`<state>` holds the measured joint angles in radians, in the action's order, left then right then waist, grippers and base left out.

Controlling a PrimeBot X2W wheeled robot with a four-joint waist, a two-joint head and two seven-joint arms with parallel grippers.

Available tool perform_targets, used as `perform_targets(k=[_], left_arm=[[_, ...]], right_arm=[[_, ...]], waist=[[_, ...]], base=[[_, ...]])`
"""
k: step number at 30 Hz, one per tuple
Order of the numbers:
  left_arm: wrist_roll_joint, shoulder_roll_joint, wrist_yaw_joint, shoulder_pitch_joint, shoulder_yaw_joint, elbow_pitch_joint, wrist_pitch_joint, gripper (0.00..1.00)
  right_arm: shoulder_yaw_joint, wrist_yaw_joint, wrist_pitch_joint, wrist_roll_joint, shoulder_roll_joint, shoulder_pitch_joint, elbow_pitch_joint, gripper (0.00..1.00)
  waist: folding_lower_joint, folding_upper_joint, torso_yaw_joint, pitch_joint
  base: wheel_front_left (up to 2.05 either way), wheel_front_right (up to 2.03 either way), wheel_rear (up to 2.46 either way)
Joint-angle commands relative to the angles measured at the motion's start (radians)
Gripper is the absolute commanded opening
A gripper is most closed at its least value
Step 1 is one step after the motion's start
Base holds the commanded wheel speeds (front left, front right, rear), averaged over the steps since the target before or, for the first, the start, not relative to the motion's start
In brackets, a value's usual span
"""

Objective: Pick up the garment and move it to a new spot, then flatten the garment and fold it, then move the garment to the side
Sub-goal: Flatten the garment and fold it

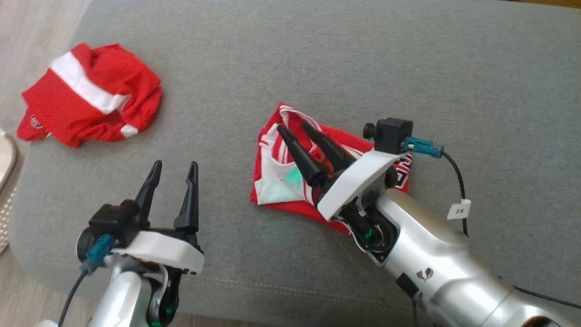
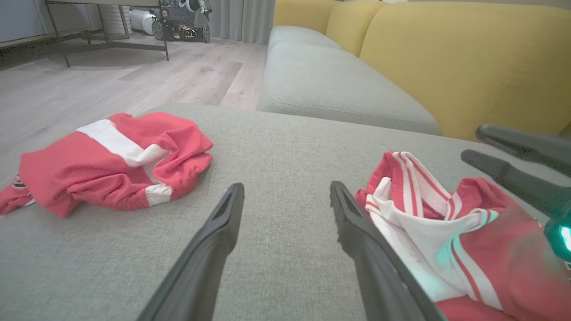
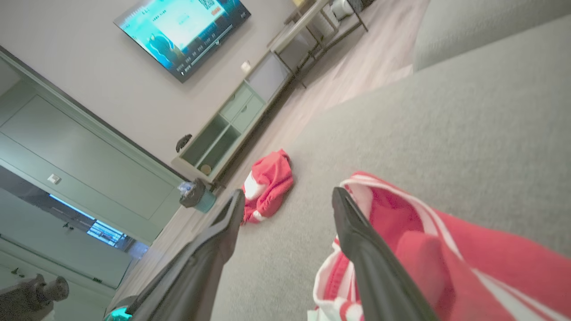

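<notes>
The garment (image 1: 272,188), red with white stripes and a white lining, lies folded into a small bundle on the grey sofa cushion (image 1: 363,59). My right gripper (image 1: 292,126) hovers just above it, open, with nothing between its fingers. In the right wrist view the right gripper (image 3: 287,195) has the garment (image 3: 446,249) beside and under its right finger. My left gripper (image 1: 174,165) stands open over bare cushion, left of the garment. The left wrist view shows the left gripper (image 2: 286,188), the garment (image 2: 428,236) at its right and the right gripper (image 2: 473,143) above the fabric.
A second red garment with a white band (image 1: 91,95) lies crumpled at the cushion's far left, near the edge. A pale round rim (image 1: 7,168) sits beyond the left edge. The yellow backrest (image 2: 446,58) rises behind the seat. Wooden floor (image 2: 89,84) lies to the left.
</notes>
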<state>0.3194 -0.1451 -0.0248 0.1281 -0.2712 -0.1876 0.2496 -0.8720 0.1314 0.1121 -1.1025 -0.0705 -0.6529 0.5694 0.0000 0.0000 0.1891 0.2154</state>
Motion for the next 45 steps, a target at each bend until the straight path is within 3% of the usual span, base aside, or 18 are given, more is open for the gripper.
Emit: perform_targets(k=[1,6,16,20,25,34,45], left_arm=[[-0.008,-0.014,0.002,0.033,0.044,0.028,0.012,1.00],[-0.012,-0.020,-0.005,0.021,0.052,0.027,0.012,1.00],[-0.009,-0.044,-0.023,-0.002,0.068,0.038,0.007,1.00],[-0.005,-0.054,-0.031,-0.010,0.075,0.049,0.003,1.00],[-0.002,-0.066,-0.036,-0.019,0.079,0.058,-0.003,1.00],[0.001,-0.082,-0.040,-0.035,0.073,0.068,-0.023,1.00],[0.007,-0.095,-0.048,-0.058,0.067,0.083,-0.041,1.00]], right_arm=[[-0.001,-0.001,0.030,0.016,0.020,-0.024,-0.040,1.00],[0.077,-0.001,0.097,0.102,0.012,-0.025,-0.049,1.00],[0.420,-0.001,0.112,0.410,-0.124,0.144,-0.075,1.00],[0.586,-0.001,0.072,0.533,-0.139,0.261,-0.166,1.00],[0.745,-0.001,-0.014,0.696,-0.115,0.411,-0.346,1.00],[0.830,-0.001,-0.156,0.867,-0.044,0.596,-0.631,1.00],[0.858,-0.001,-0.216,0.924,-0.009,0.675,-0.736,1.00]], waist=[[0.0000,0.0000,-0.014,-0.009],[0.0000,0.0000,-0.049,-0.030],[0.0000,0.0000,-0.103,-0.065],[0.0000,0.0000,-0.117,-0.070],[0.0000,0.0000,-0.131,-0.078],[0.0000,0.0000,-0.135,-0.108],[0.0000,0.0000,-0.134,-0.124]], base=[[0.00,0.00,0.00],[0.00,0.00,0.00],[0.00,0.00,0.00],[0.00,0.00,0.00],[0.00,0.00,0.00],[0.00,0.00,0.00],[0.00,0.00,0.00]])
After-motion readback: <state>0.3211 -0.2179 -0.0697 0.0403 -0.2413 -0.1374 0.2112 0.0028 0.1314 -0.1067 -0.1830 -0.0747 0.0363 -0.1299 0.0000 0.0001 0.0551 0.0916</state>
